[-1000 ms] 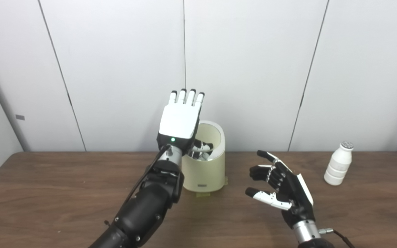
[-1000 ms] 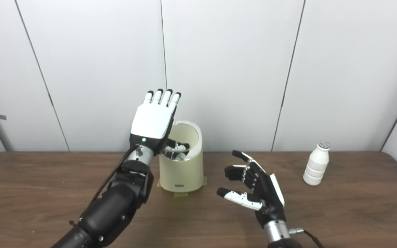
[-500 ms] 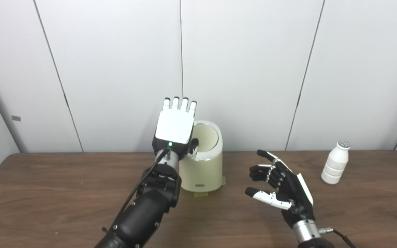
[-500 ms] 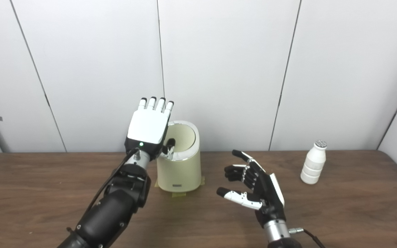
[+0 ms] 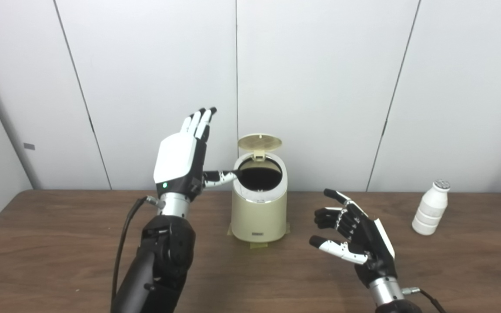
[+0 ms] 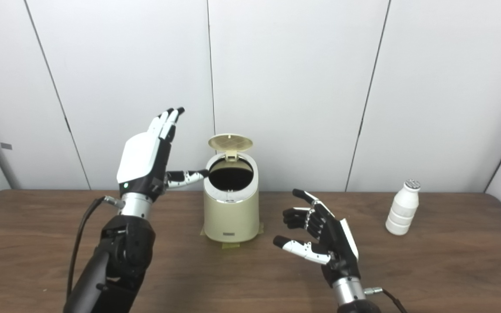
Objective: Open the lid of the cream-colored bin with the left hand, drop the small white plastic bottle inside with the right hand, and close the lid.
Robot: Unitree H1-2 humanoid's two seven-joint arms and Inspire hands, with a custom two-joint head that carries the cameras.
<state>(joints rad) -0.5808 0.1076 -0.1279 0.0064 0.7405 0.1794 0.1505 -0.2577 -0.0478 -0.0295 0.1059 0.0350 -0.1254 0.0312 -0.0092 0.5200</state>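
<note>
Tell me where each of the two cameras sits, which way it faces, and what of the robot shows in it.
Left eye view: on the head, facing forward and down at the table; both forearms, left hand, right hand.
Right eye view: beside it, a little rightward, same facing; same arms and hands.
Shared: the open bin, its lid up, and the bottle far right.

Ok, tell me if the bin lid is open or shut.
Open. The lid stands raised behind the bin, whose dark mouth is exposed. The left robot hand is beside it.
</note>
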